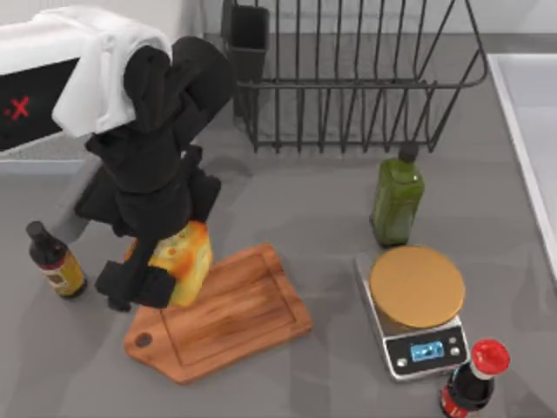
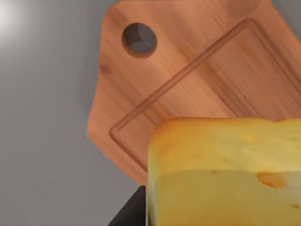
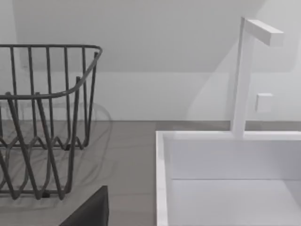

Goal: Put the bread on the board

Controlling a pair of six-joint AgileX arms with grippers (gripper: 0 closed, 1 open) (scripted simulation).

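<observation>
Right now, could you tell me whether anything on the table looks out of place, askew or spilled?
Nothing stands out. The bottles stand upright, and the board lies flat, merely angled to the table's edges. The left gripper holds the bread over the board's handle end.

My left arm (image 1: 152,174) is white and matte black, chunky and blocky, with a black claw (image 1: 144,283).

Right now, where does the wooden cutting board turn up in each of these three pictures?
Top view: the board lies low and left of centre, handle hole toward the left, with the bread held by the left gripper over its upper-left edge.
Left wrist view: the board spans the upper middle and right, behind the bread.
Right wrist view: not in it.
Shared landmark: the board's handle hole.
</observation>
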